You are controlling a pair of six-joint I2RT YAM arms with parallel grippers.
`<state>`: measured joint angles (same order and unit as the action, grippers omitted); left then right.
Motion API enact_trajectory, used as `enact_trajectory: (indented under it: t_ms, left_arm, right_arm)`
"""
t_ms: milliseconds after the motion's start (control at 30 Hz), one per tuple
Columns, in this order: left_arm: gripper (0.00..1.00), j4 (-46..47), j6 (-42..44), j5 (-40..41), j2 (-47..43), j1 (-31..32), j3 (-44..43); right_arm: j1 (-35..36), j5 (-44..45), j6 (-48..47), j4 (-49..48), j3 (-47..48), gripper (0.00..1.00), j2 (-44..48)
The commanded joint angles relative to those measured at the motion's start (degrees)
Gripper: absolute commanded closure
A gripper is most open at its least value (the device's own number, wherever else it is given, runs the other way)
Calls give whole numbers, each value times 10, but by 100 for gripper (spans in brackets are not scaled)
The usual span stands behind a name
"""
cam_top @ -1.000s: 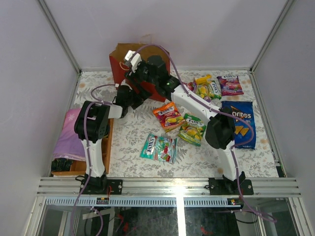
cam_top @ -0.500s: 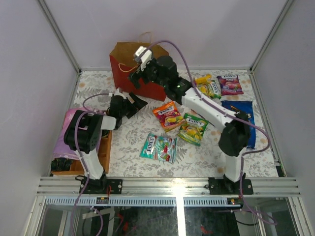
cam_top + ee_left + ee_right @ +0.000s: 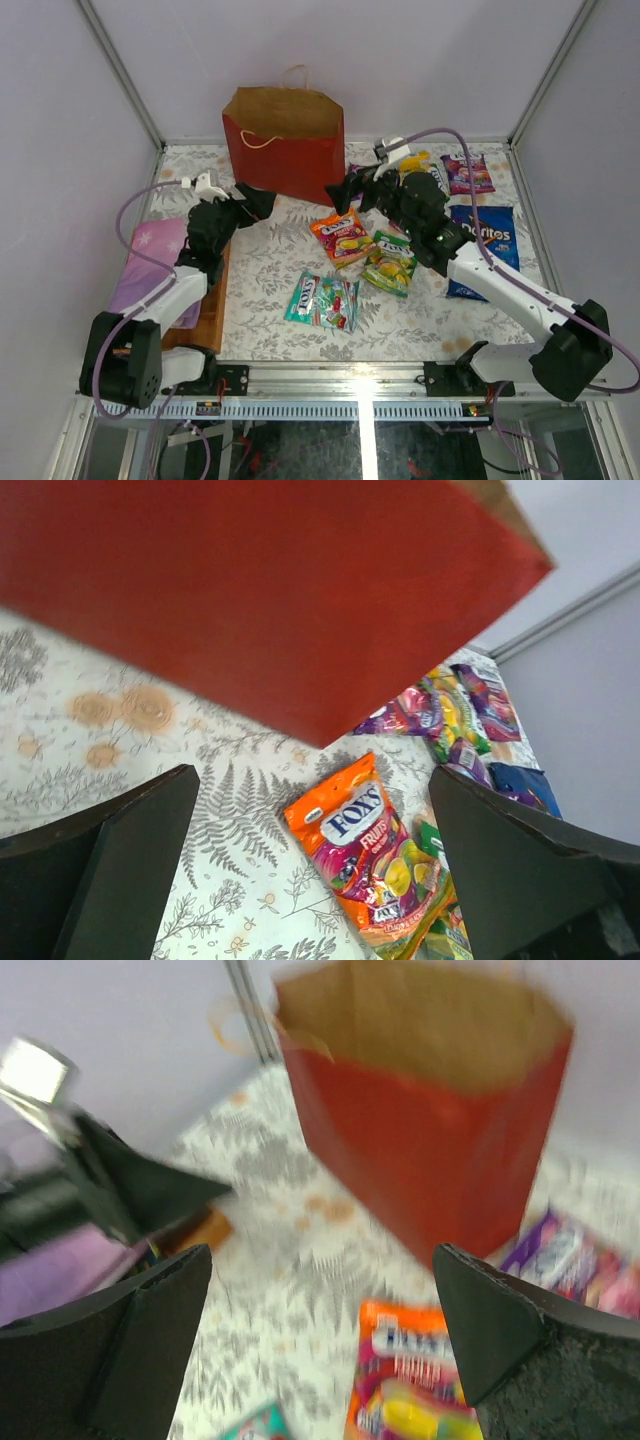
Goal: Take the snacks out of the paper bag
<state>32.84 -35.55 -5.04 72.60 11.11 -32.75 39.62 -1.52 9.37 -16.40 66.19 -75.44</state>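
Note:
The red paper bag [image 3: 285, 140] stands upright at the back of the table, its brown inside showing in the right wrist view [image 3: 430, 1130]. Snacks lie on the table to its right: an orange packet [image 3: 340, 235], a green-yellow one [image 3: 392, 262], a teal one [image 3: 322, 300], a purple one [image 3: 467, 172] and a blue Doritos bag [image 3: 485, 245]. My left gripper [image 3: 258, 200] is open and empty by the bag's lower left corner, looking along the red wall [image 3: 270, 590] at the orange packet [image 3: 365, 850]. My right gripper [image 3: 348, 190] is open and empty beside the bag's right corner, above the orange packet [image 3: 415, 1380].
A flat pink-purple item with stars [image 3: 150, 260] lies at the left on a wooden tray [image 3: 212, 300]. A yellow packet [image 3: 425, 175] is partly hidden behind the right arm. Enclosure walls ring the table, with a metal rail [image 3: 350, 380] along the front.
The right gripper has come away from the bag's top and moved to its right, jaws wider. The left arm has moved up and slightly left, its gripper still by the bag.

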Motion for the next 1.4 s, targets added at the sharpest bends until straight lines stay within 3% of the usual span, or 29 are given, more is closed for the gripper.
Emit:
enact_trajectory:
  t_ms: [0,133,233,300,467,767,1033,1367]
  left_arm:
    - [0,-26,84,-50,-53,-3,2]
    - [0,-82,49,-29,-78,-2,-4]
    - [0,-46,25,-20,-113,-2,48]
    - [0,-38,33,6,-156,-2,84]
    - [0,-140,84,107,-264,-2,94]
    - [0,-138,98,91,-250,-2,82]
    - [0,-136,105,91,-255,0,89]
    - [0,-123,97,96,-278,0,100]
  right_arm:
    - [-49,21,160,-62,-127,1,21]
    - [-82,31,215,15,-160,1,27]
    - [-83,76,225,47,-218,1,57]
    - [-83,95,224,47,-274,1,91]
    - [-83,135,221,17,-394,1,178]
    - [-83,228,198,49,-424,1,270]
    - [-83,260,209,34,-438,1,283]
    - [-83,217,200,9,-442,1,283]
